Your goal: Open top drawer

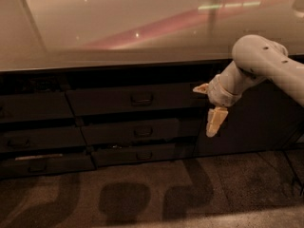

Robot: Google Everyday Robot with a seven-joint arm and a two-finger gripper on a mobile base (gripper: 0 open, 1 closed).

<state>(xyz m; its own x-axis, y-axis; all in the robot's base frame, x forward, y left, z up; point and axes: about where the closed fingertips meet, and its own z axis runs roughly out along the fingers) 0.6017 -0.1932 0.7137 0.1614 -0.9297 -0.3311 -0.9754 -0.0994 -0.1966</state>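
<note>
The top drawer (118, 100) is a wide dark-grey front under the counter, with a small loop handle (141, 98) at its centre. It sits in line with the fronts around it. My gripper (203, 112) hangs at the drawer's right end, to the right of the handle and apart from it. Its pale fingers are spread: one fingertip (198, 88) points left over the drawer's right edge and the other (213, 124) points down. It holds nothing. The white arm (259, 61) comes in from the right.
A pale glossy counter top (133, 27) runs above the drawers. Two slimmer drawer fronts (142, 131) lie below the top drawer, and more drawers (38, 139) stand to the left. A dark cabinet door (256, 122) is behind the arm. A carpeted floor (142, 194) lies below.
</note>
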